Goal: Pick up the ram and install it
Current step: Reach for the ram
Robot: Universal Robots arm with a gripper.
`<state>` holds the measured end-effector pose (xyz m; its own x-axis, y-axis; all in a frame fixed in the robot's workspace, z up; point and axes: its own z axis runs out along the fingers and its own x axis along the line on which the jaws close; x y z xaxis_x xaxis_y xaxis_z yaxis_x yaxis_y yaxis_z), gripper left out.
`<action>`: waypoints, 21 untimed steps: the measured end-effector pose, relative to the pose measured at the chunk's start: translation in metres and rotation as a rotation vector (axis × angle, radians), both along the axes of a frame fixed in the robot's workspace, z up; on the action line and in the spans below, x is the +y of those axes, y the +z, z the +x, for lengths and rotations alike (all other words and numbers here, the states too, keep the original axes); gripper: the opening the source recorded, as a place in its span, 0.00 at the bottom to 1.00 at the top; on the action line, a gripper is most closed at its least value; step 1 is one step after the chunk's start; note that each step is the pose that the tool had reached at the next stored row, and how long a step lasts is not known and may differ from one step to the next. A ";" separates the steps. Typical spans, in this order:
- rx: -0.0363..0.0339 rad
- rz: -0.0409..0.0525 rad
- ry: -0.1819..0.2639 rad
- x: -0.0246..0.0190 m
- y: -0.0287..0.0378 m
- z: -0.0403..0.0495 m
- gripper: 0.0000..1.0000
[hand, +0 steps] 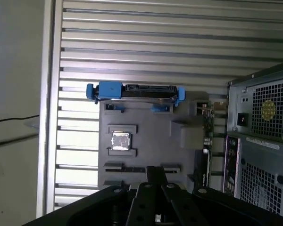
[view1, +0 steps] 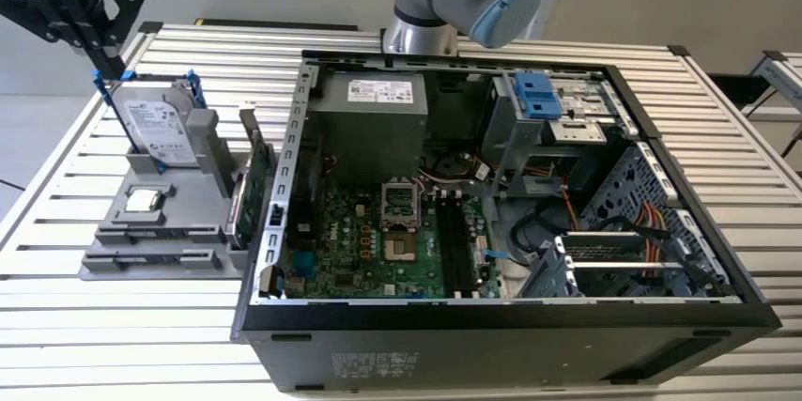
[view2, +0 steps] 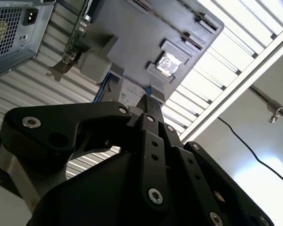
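Exterior view: gripper is hanging at 11 o'clock from the grey tray, above the hard drive. It is showing closed tight and gripping nothing. Tray is lying on the slatted table, at 9 o'clock from the open case, and is carrying the hard drive upright and a chip. Green card is standing between tray and case. First wrist view: ram is lying as a thin dark strip in a tray slot just beside the chip, apart from the gripper.
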<state>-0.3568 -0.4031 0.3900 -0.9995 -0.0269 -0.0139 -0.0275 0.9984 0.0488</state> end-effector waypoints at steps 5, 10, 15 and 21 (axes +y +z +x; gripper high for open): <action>0.0001 -0.0001 -0.016 -0.0030 -0.0003 0.0000 0.00; 0.0000 0.0000 -0.020 -0.0056 -0.0005 0.0000 0.00; 0.0002 -0.0001 -0.020 -0.0077 -0.0008 0.0000 0.00; 0.0003 0.0000 -0.020 -0.0112 -0.0014 0.0000 0.00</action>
